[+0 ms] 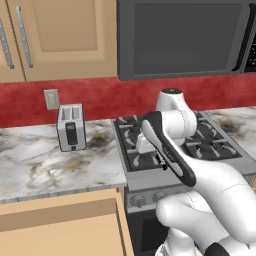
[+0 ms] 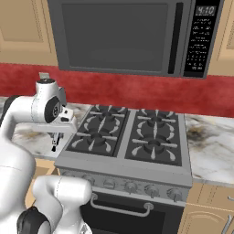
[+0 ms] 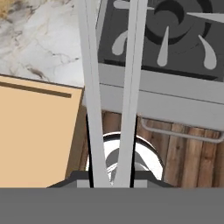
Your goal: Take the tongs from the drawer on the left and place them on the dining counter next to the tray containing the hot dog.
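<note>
The hand [image 3: 111, 181] grips the tongs [image 3: 127, 87] to the right of the open drawer [image 3: 37, 135].

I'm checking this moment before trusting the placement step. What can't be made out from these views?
- Slim silver-grey metal tongs, hand view: the tips run off the top edge, and the grip point sits behind the grey band.
- Gripper, right base view: too small to show its jaws.
- Open light tan wooden drawer, left base view: cut off by the bottom edge, so its contents are hidden.
</note>
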Robot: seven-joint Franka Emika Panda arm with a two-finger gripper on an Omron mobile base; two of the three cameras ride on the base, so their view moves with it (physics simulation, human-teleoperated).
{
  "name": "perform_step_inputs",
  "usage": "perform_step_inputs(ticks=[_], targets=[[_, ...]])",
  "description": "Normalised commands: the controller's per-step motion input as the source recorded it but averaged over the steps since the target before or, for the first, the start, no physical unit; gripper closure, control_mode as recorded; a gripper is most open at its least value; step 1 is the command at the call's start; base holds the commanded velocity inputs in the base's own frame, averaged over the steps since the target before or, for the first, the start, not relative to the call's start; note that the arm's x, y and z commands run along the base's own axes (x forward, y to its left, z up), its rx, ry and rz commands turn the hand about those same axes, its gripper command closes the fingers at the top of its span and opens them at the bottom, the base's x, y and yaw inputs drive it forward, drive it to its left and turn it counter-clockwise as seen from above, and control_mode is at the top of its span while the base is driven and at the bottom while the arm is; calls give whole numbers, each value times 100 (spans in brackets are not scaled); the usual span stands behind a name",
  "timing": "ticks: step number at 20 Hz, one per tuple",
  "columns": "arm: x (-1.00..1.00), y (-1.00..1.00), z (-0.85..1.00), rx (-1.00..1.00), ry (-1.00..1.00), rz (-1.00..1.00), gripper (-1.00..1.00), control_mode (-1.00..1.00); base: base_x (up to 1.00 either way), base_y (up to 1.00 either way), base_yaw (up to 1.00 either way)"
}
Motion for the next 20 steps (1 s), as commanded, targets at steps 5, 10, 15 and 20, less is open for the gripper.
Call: perform_step_inputs(ticks=[5,10,15,20], targets=[[-3,-39,23,-3,-17,-7,100,-100,0,0,0],[-1,-42,26,-1,-14,-5,100,-100,0,0,0],[-2,-31,39,0,-8,-5,100,-100,0,0,0],[-3,-14,28,0,-7,-7,100,-100,0,0,0]])
